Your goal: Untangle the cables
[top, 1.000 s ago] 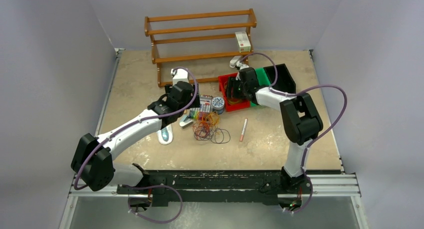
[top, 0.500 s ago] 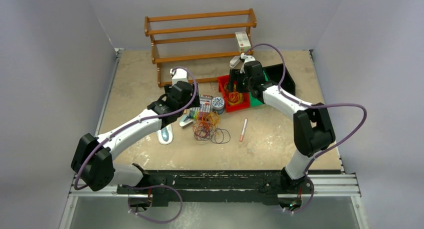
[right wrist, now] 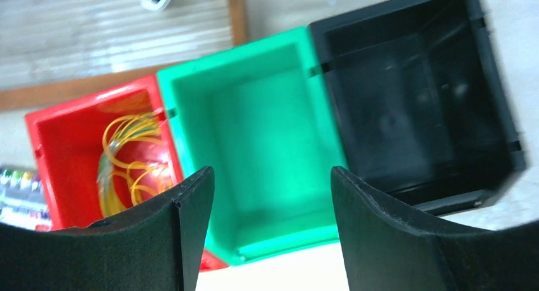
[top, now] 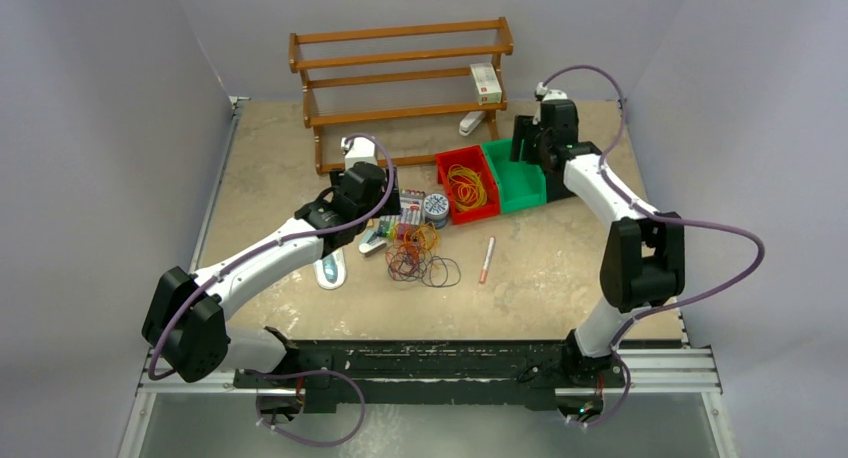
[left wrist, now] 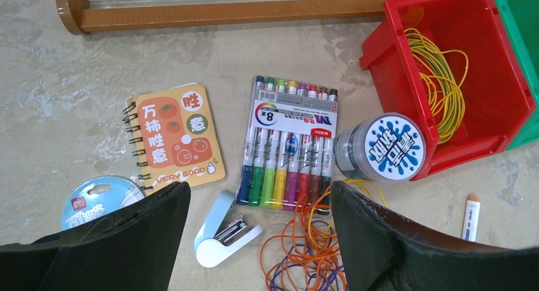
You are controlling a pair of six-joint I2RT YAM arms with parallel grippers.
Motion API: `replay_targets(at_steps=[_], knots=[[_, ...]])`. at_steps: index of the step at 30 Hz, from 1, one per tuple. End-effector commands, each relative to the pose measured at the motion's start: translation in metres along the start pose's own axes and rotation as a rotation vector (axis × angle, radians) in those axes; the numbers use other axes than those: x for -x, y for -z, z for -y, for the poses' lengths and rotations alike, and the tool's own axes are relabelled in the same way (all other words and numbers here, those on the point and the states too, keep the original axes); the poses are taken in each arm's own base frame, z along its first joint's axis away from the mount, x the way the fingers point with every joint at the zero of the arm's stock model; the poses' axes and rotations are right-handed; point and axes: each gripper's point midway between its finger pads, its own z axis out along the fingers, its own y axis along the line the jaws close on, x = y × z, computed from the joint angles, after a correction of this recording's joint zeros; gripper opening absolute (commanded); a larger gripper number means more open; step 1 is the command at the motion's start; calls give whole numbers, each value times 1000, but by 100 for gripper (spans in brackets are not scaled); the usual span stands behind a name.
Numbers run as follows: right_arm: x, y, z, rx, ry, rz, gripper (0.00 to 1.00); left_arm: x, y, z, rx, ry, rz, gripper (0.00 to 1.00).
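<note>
My left claw (left wrist: 257, 192) hangs released. The tangled cables (left wrist: 304, 250) lie on the bench (left wrist: 76, 62) just base-side of it. My right claw (right wrist: 270, 176), released and empty, hovers well apart over the green bin (right wrist: 254, 113).

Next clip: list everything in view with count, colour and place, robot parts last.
table: one, tan, underneath
rack: one, brown wood, far side
small box: one, whitish, on rack's right end
white tool: one, by rack's foot
red bin, green bin, black bin: one each, row right of centre
cables: many; mixed orange, yellow, dark pile mid-table; yellow loops in red bin
marker pack: one, multicoloured, behind pile
tin: one, blue-white lid, beside red bin
notebook: one, orange, left of markers
stapler: one, pale blue, left of pile
round pack: one, blue-white, left of stapler
loose marker: one, white-orange, right of pile
left gripper: black, open, above markers
right gripper: black, open, over the bins
</note>
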Motion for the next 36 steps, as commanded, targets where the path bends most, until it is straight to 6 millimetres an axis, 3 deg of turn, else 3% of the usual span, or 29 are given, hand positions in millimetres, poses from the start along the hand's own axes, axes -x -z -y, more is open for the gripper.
replay_targets(at_steps=[1,8,17,22,31,36], knots=[[28,1,25,-61,65,10,69,20,6,7,-34,14,43,81],[23,-35,52,-86,108,-81,69,25,10,6,-31,-15,41,81],[5,-59,62,-65,97,-141,64,25,10,8,-40,-1,40,80],[3,-58,67,-81,40,-121,51,25,10,10,-46,3,39,80],[-14,-58,67,-85,8,-148,40,25,7,12,-53,-1,32,80],[-20,-48,70,-105,-11,-150,33,24,6,12,-51,-3,30,80]])
